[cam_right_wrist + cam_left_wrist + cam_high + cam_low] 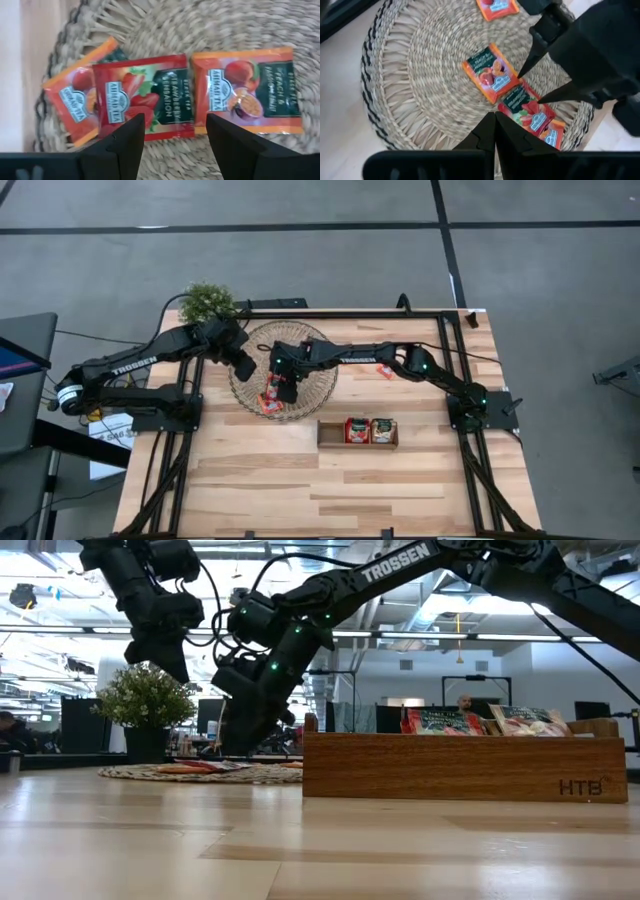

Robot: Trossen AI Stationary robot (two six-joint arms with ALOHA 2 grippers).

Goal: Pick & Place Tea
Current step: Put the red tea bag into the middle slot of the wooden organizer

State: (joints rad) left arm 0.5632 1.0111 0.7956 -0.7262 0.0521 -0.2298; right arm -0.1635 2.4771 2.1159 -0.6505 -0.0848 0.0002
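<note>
Several tea sachets lie flat on the round woven mat [300,350]. In the right wrist view a red strawberry sachet [145,102] lies between an orange peach sachet [247,90] and another orange one [72,102]. My right gripper [175,134] is open and hangs close over the red sachet [522,107], fingers pointing steeply down; no touch shows. My left gripper [495,127] is shut and empty, higher up over the mat's left part [243,365]. A further sachet [497,7] lies farther off on the mat.
The brown wooden tray [330,433] stands near the mat toward the table's near edge, with two sachets [370,430] upright in its middle and right parts. One sachet [384,370] lies on the bare table under my right arm. A potted plant [207,302] stands at the far left corner.
</note>
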